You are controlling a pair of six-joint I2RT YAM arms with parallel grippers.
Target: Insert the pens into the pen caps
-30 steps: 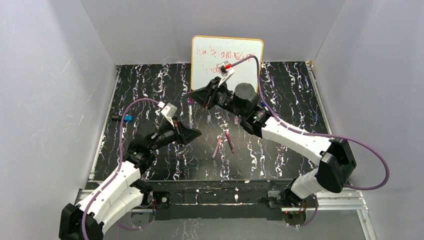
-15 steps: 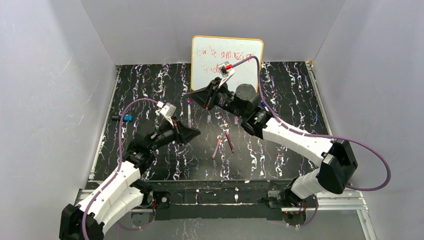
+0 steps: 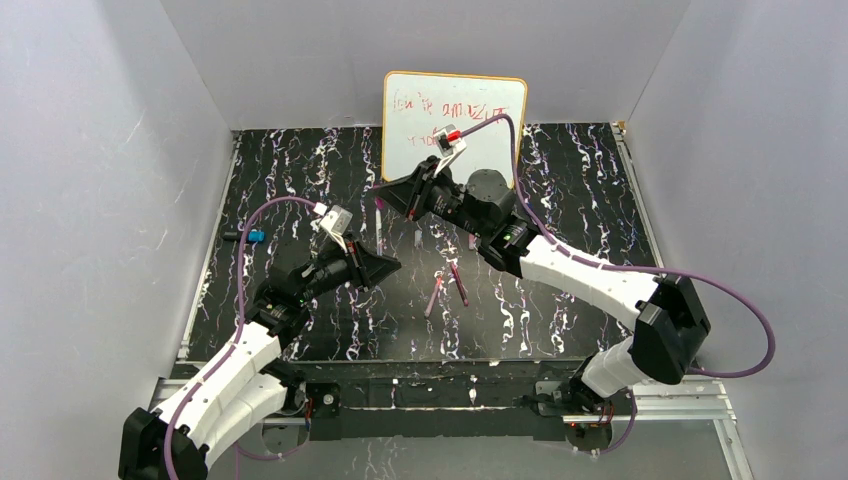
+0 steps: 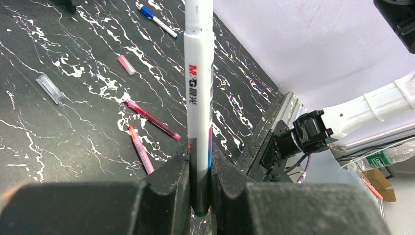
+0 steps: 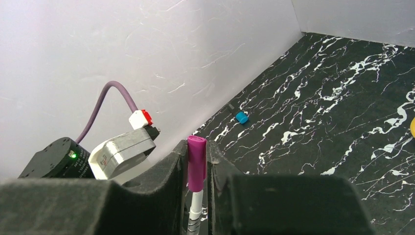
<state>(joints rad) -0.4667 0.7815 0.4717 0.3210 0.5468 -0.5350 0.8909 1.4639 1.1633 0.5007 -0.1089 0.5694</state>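
Even, bright light with soft shadows; left claw [image 4: 199,166] seems blurred close up.

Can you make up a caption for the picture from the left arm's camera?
The left gripper pinches a white pen by its end, with two pink pens lying on the black table.

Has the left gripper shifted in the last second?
No visible move: the left gripper, shut on the white pen, sits at the same spot right of the blue cap.

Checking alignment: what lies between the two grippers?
The white pen, clamped in the left gripper, reaches to the magenta cap in the right gripper; top view shows it.
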